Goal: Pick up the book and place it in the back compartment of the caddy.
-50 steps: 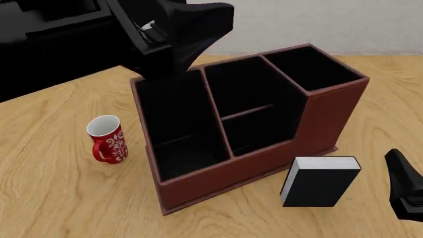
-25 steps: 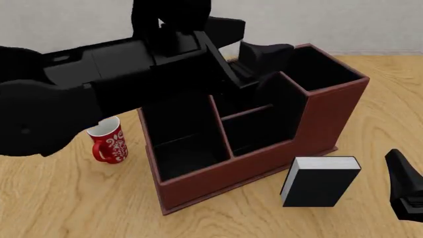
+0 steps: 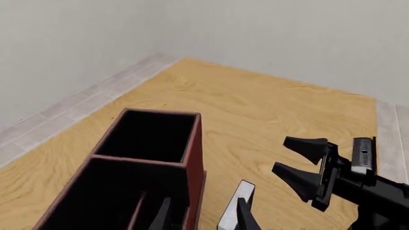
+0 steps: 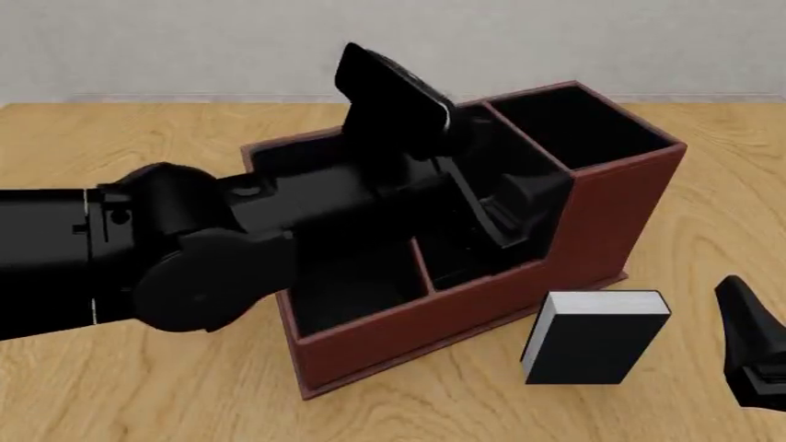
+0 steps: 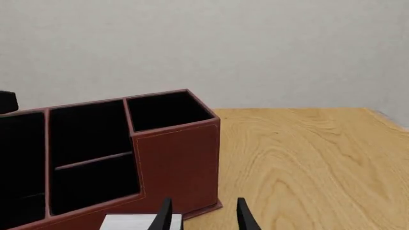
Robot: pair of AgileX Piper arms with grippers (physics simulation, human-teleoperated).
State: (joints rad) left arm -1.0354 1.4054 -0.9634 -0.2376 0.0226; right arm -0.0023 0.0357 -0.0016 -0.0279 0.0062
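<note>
On the wooden table (image 4: 147,387) in front of you:

1. The caddy (image 4: 614,212), reddish-brown with black lining, standing at the table's middle. Your left arm (image 4: 184,258) lies across it from the left and covers much of its interior in the front view.
2. The back compartment: clear of that arm in the front view, so you can make it out clearly there.
3. The book (image 4: 592,337), black cover, white page block facing up. It stands upright on the table just beside the caddy's near right corner, outside every cell. In the left wrist view its white edge (image 3: 235,211) sits close to the caddy's outer wall (image 3: 195,172).
4. Your left gripper (image 3: 201,215): fingertips spread apart, holding nothing, poised above the caddy's middle cells.
5. Your right gripper (image 5: 202,215): fingers parted, holding nothing, low near the table's right edge, just right of the book and not touching it.
</note>
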